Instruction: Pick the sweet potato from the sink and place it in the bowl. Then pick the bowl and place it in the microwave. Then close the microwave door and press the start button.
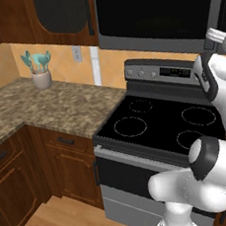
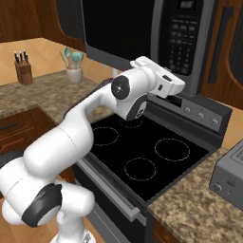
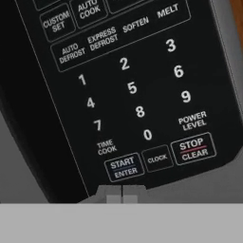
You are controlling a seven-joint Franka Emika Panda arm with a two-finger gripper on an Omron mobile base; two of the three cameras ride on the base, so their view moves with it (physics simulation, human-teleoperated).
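Observation:
The black microwave (image 2: 142, 33) hangs over the stove with its door (image 2: 118, 28) shut. Its button panel (image 2: 186, 38) is at the right. My gripper (image 2: 180, 89) is raised to the lower edge of that panel, fingers pressed together and holding nothing. In the hand view the keypad is very close, and the shut fingertips (image 3: 114, 193) sit just below the START ENTER button (image 3: 123, 167); whether they touch the panel I cannot tell. The sweet potato, the bowl and the sink are out of view.
A black stove (image 1: 160, 122) lies under the microwave. A granite counter (image 1: 50, 107) to its left carries a cup of teal utensils (image 1: 41, 73) and a knife block (image 2: 23, 71). A grey toaster (image 2: 230, 175) stands on the right counter.

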